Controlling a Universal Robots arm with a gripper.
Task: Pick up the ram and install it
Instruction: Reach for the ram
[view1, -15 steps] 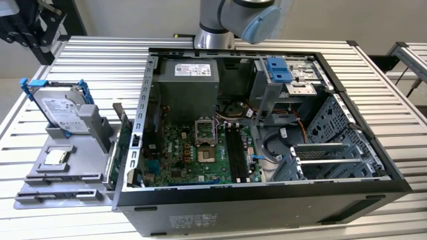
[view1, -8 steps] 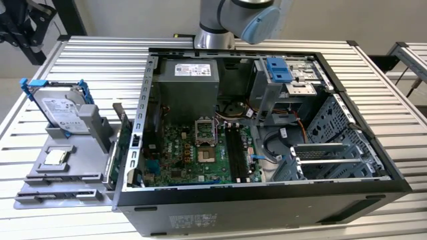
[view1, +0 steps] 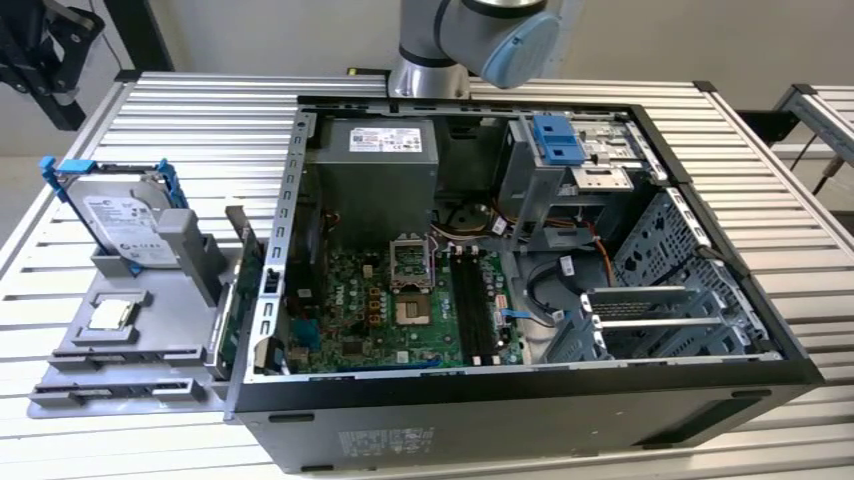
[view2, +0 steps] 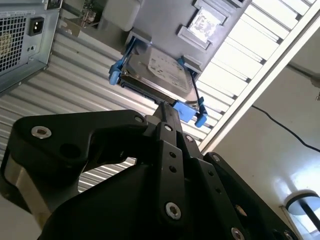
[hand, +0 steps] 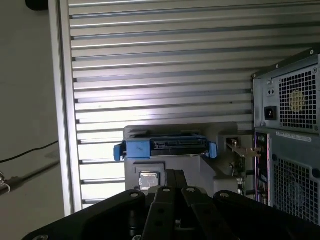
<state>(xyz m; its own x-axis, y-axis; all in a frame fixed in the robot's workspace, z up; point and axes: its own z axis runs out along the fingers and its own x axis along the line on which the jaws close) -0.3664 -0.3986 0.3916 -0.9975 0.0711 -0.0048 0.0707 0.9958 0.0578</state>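
Gripper: your gripper (hand: 175, 176) hangs over the slatted table (hand: 160, 65), off the back end of the fixture, its fingers pressed together with nothing between them
Ram: you find the ram (view1: 244, 248) in the long narrow holders at the front end of the fixture, well apart from the gripper
Fixture: the grey fixture (view1: 134, 355) lies on the table, touching the open computer case (view1: 534, 420) on the exterior view's left
Hard drive: the hard drive (view1: 127, 225) leans tilted in the fixture, in a blue bracket (hand: 137, 149); in both wrist views you see it just past the fingertips
Chip: a small square silver chip (view1: 114, 313) lies flat in a recess of the fixture, near the drive
Slots: the long black motherboard slots (view1: 467, 295) run beside the processor socket (view1: 407, 305) inside the case
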